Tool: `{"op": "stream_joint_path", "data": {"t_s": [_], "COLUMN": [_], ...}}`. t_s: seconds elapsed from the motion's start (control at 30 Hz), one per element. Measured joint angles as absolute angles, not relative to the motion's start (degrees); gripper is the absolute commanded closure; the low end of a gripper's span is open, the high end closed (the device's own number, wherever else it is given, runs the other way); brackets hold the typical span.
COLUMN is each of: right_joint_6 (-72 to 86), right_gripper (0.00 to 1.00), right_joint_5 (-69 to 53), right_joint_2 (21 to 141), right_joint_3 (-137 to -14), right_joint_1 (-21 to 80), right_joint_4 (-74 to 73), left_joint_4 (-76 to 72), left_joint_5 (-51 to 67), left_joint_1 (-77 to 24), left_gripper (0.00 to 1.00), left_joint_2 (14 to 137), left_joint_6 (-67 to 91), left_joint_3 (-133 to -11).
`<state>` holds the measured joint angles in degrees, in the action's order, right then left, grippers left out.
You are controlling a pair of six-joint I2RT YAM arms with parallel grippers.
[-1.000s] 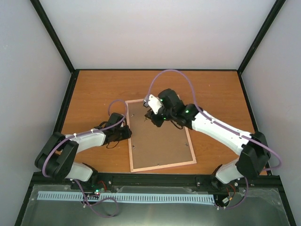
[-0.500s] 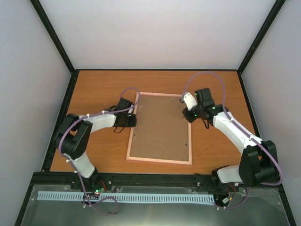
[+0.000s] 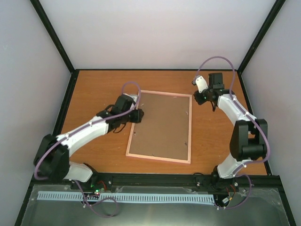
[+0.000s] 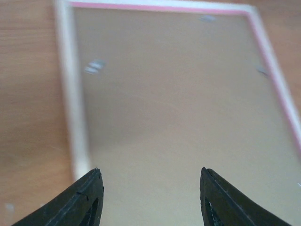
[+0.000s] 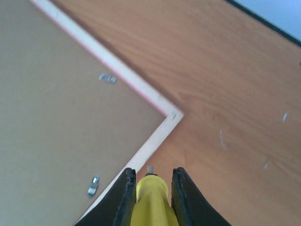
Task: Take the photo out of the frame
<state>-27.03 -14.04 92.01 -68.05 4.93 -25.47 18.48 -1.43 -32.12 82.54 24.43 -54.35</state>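
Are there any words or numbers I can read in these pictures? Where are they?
None can be read.
The frame lies face down, showing only its plain brown backing board and small metal clips, all without writing.
The yellow tool in the right gripper shows no label.

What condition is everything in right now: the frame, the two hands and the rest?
frame: lying back up on the table.
backing board: in place inside the frame.
photo: hidden, not out yet.
left hand: open, empty, over the frame's left side.
right hand: shut on a yellow tool, near the frame's far right corner.
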Motion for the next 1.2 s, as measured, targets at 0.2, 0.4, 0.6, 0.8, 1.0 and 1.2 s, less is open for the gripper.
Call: {"op": "stream_joint_path", "data": {"t_s": [0.2, 0.4, 0.6, 0.8, 1.0, 1.2], "right_joint_6": [-26.3, -25.6, -25.5, -26.8, -29.3, -30.9], "right_gripper": [0.97, 0.97, 0.97, 0.97, 0.97, 0.97], "right_joint_5": [-14.4, -14.6, -16.3, -16.8, -16.4, -16.1], "right_joint_2": [101.6, 108.2, 113.7, 114.1, 112.9, 112.0], "right_joint_3": [-76.9, -81.9, -85.4, -84.2, -80.9, -79.0], "right_joint_1": [4.9, 4.9, 4.9, 4.9, 4.9, 4.9], "right_joint_4": [-21.8, -17.8, -17.8, -18.3, -17.8, -17.1], "left_joint_4": [18.9, 20.5, 20.1, 20.4, 21.8, 23.7], "left_joint_5": [5.5, 14.0, 21.1, 22.6, 22.6, 21.6], "left_joint_1": [-44.0, -49.6, -52.1, -52.2, -52.2, -52.5], "left_gripper": [0.53, 0.62, 0.68, 0.73, 0.8, 0.78], "left_joint_2": [71.7, 69.4, 69.6, 72.1, 74.1, 77.4], "left_joint_6": [24.3, 26.2, 29.6, 31.2, 33.4, 35.3], "left_joint_3": [-47.1, -40.2, -35.5, -34.3, -33.1, -33.4]}}
